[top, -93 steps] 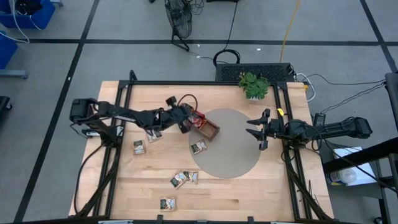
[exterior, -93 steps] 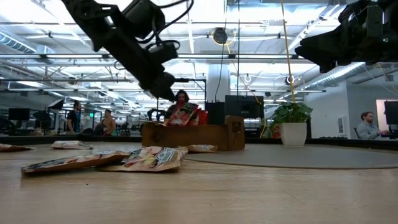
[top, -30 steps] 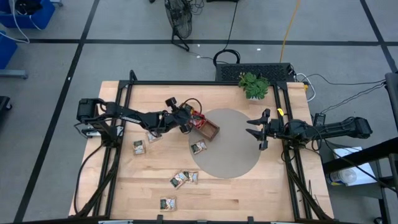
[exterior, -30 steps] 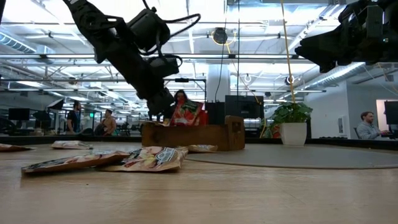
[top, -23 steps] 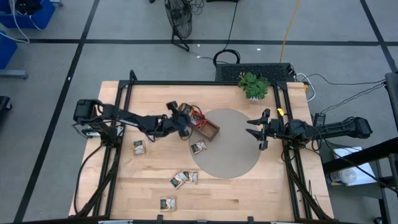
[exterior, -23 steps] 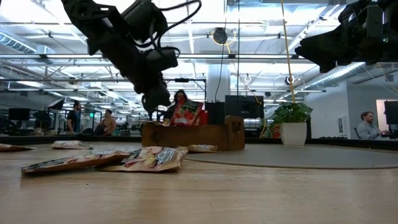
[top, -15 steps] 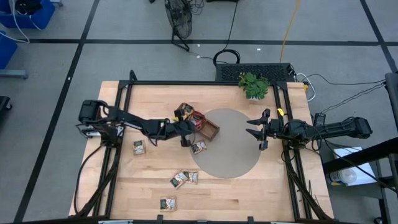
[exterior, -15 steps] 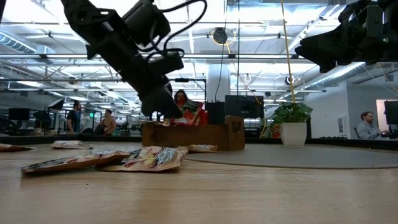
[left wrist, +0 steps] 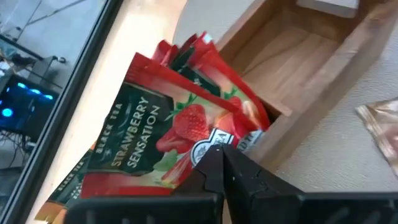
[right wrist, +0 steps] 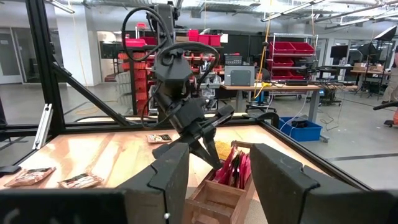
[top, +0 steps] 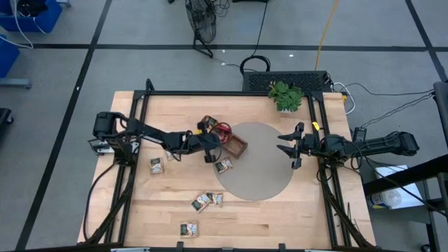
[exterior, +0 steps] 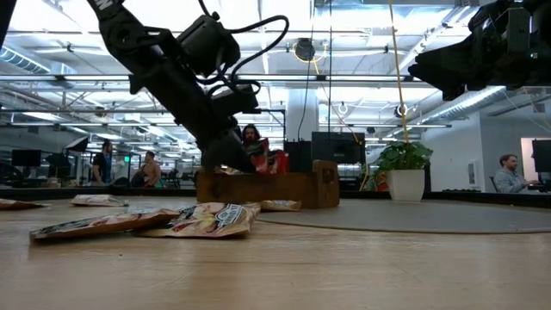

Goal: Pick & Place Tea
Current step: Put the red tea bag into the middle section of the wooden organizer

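Several red tea sachets stand on edge in the end compartment of a brown wooden tray, which rests partly on a round grey mat. In the low view they stick up above the tray wall. My left gripper is shut and slants down at them. More sachets lie flat on the table and one lies on the mat. My right gripper waits open at the table's right side, above the mat's edge. My left gripper's shut fingertips lie against the printed face of the front strawberry sachet, near its lower edge. The fingers come slanting down from the table's left side. The sachet stands tilted in the tray's end compartment, leaning on those behind it.
A small potted plant stands at the far edge. Loose sachets lie at the left and near the front edge. The tray's other compartments show bare wood. People sit in the room beyond the table.
My left gripper, shut throughout, has swung toward the table's near edge and a little right, sunk, and tipped further down onto the tray's left end. The red sachets sticking up there now stand lower and lean more toward the tray's other end.
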Action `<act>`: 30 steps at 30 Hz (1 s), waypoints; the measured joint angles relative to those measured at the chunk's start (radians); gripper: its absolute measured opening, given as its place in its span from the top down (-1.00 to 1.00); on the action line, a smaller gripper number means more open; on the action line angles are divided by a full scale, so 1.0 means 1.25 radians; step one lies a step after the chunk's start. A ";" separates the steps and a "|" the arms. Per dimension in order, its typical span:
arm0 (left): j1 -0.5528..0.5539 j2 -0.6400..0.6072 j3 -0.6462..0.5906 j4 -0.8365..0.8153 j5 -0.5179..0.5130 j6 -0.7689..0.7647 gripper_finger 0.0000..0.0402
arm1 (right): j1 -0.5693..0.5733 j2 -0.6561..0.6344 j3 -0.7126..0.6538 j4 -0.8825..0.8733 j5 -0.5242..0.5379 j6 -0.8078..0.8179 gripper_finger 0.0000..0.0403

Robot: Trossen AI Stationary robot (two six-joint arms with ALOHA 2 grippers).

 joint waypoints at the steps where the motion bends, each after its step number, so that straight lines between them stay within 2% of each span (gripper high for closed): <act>1: -0.003 0.000 0.000 0.000 -0.001 0.007 0.95 | 0.000 0.000 0.000 0.000 0.000 0.000 0.23; 6: -0.014 -0.006 0.000 0.008 -0.040 0.036 0.91 | 0.000 0.000 0.000 0.000 0.000 0.000 0.23; 9: -0.013 -0.009 0.000 0.015 -0.072 0.055 0.97 | 0.000 0.000 0.000 0.000 0.000 0.000 0.23; 12: -0.007 -0.011 0.000 0.019 -0.070 0.068 0.97 | 0.000 0.000 0.000 0.000 0.000 0.000 0.23; 16: 0.015 -0.010 0.000 0.014 -0.029 0.074 0.97 | 0.000 0.000 0.000 0.000 0.000 0.000 0.23; 21: 0.049 -0.007 0.000 -0.006 0.111 0.022 0.97 | 0.000 0.000 0.000 0.000 0.000 0.000 0.23; 30: 0.049 0.024 0.002 0.011 0.113 0.007 0.93 | 0.000 0.000 0.000 0.000 0.000 0.000 0.23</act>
